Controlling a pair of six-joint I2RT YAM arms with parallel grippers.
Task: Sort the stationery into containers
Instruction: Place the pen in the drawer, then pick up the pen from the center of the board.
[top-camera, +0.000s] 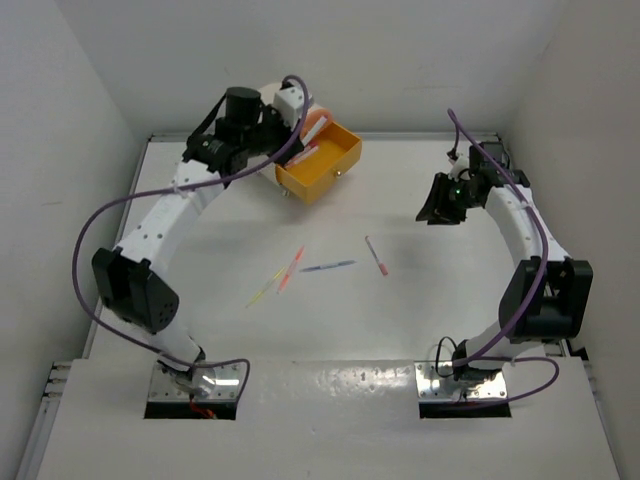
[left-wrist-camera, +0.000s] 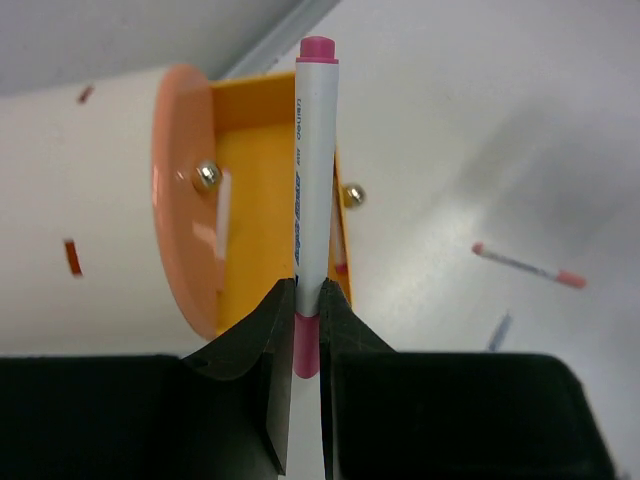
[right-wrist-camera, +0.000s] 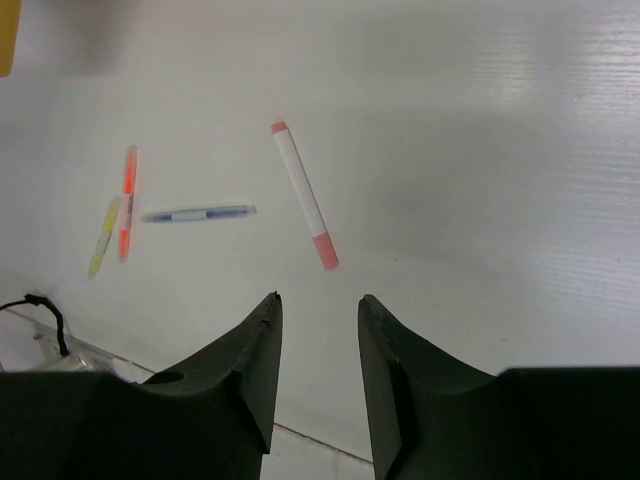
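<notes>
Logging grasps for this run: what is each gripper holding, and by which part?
Left gripper pinches a white, pink-tipped pen by the pink band at its near end; right gripper holds nothing.

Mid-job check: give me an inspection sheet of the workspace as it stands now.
Surface: white table, no spills seen.
Job's things: loose mid-table, yellow pen, orange-pink pen, blue pen, white pink-ended pen; yellow-orange drawer open on cream round cabinet.
Clutter: nothing seen.
Grippers: left gripper shut on white pink-capped marker at the drawer; right gripper open, empty.
Cables: purple cables loop along left arm and right arm.
Surroundings: plain white walls.
</notes>
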